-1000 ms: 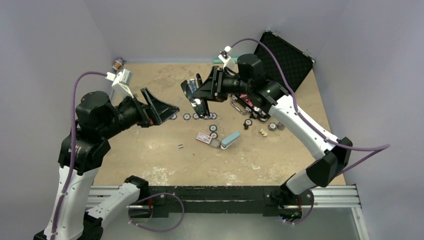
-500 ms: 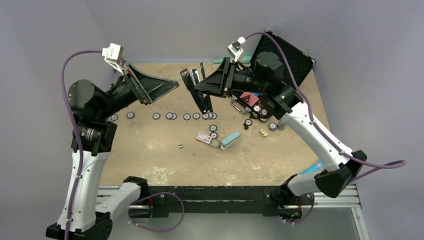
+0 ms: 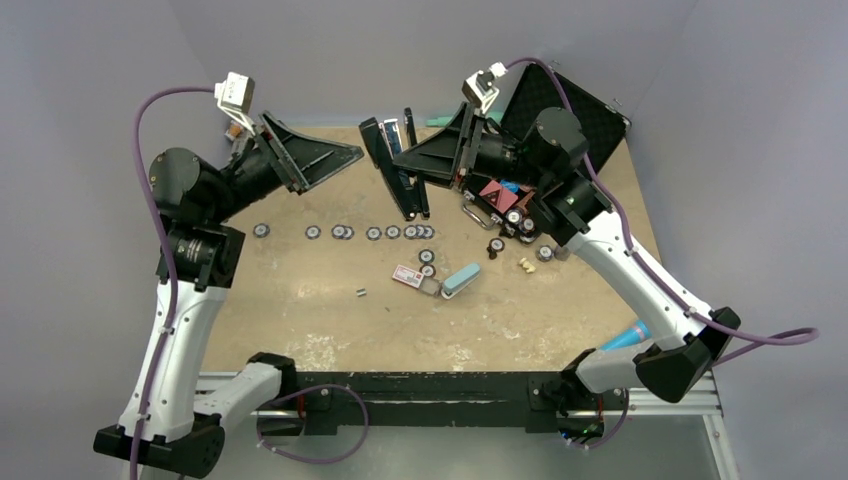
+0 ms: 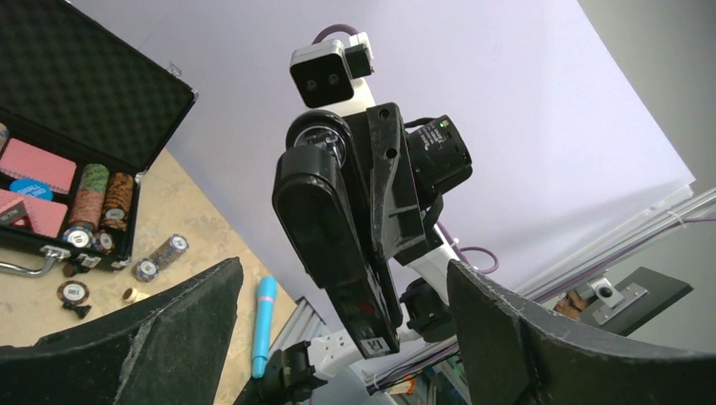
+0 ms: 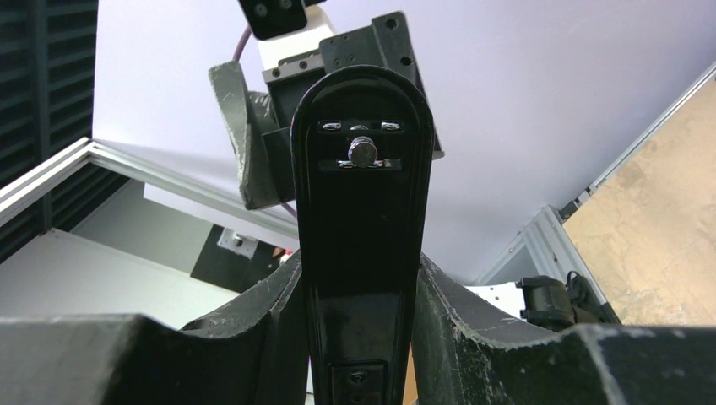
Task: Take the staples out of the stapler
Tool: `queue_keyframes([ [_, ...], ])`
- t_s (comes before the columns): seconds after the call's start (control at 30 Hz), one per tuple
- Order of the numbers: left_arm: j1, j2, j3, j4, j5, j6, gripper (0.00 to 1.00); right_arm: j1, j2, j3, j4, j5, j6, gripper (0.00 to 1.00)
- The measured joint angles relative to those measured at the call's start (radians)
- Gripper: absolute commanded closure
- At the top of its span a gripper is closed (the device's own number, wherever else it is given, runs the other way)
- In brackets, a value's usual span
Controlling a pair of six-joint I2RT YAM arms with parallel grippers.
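While the right claw (image 5: 359, 329) clamped the stapler (image 3: 390, 168) around its body, up in the air just left of the open black case (image 3: 575, 120), the top arm stood swung away from the base in a narrow V, nice and open. The left claw (image 3: 348, 158) hung on the far side of the stapler from the case, jaws spread wide and empty, aimed at it with a clear gap between them. One short strip of staples (image 3: 361, 293) lay on the table (image 3: 300, 330), well away from the case toward the arms, so part of the job looked done. Whether any were left in the channel could not be seen. The step in hand, I judged, was bringing that wide claw in to work on the open channel. Doing it well called for a steady right grip, a slow approach along the line of the stapler, and a pinch on the inner metal rail rather than the top arm, which would only swing. Tilting the open mouth down over bare table, not over the case, would let anything loose drop where it could be found.
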Motion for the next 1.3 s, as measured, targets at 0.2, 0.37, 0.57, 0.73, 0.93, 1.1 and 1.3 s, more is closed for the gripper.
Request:
queue_keyframes([
  [0.2,-0.064,0.072,0.003,0.054,-0.018,-0.012,0.1,0.007,0.014,0.003,0.022,-0.015,0.013,1.0],
  [0.37,-0.132,0.121,0.008,0.054,-0.042,-0.007,0.16,0.023,0.042,0.008,0.024,-0.015,0.015,1.0],
  [0.57,-0.158,0.133,0.023,0.056,-0.067,-0.006,0.26,0.04,0.045,0.008,0.024,-0.014,0.014,1.0],
  [0.73,-0.171,0.133,0.027,0.069,-0.084,-0.006,0.32,0.055,0.043,0.008,0.024,-0.013,0.013,1.0],
  [0.93,-0.179,0.133,0.027,0.068,-0.111,-0.007,0.43,0.067,0.019,-0.007,0.023,-0.009,0.009,1.0],
  [1.1,-0.189,0.134,0.028,0.069,-0.126,-0.008,0.44,0.074,0.005,-0.015,0.024,-0.006,-0.004,1.0],
  [1.3,-0.197,0.146,0.027,0.069,-0.125,-0.011,0.38,0.095,0.004,-0.033,0.024,-0.003,-0.013,1.0],
])
